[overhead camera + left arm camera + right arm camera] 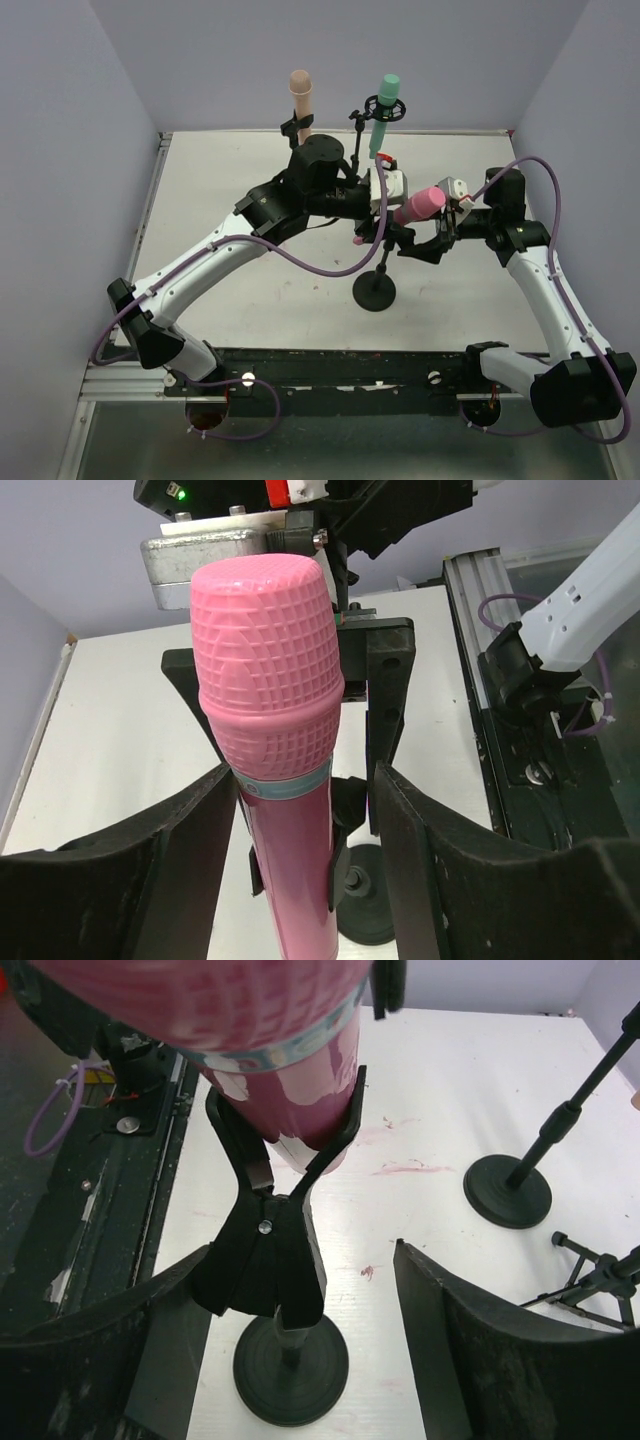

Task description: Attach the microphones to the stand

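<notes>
The pink microphone (418, 205) sits tilted in the black clip (265, 1250) of the near stand, whose round base (376, 292) rests mid-table. My left gripper (393, 212) is open around the pink microphone (285, 780); its left finger is against the barrel and its right finger stands off it. My right gripper (447, 225) is open, with the clip between its fingers and touching neither clearly. The beige-peach microphone (300, 90) and the mint green microphone (386, 100) stand upright in stands at the back.
The back stands' round base (508, 1190) and tripod legs (590, 1280) sit on the white table behind the near stand. A black rail (340, 365) runs along the near edge. Grey walls close in the back and sides.
</notes>
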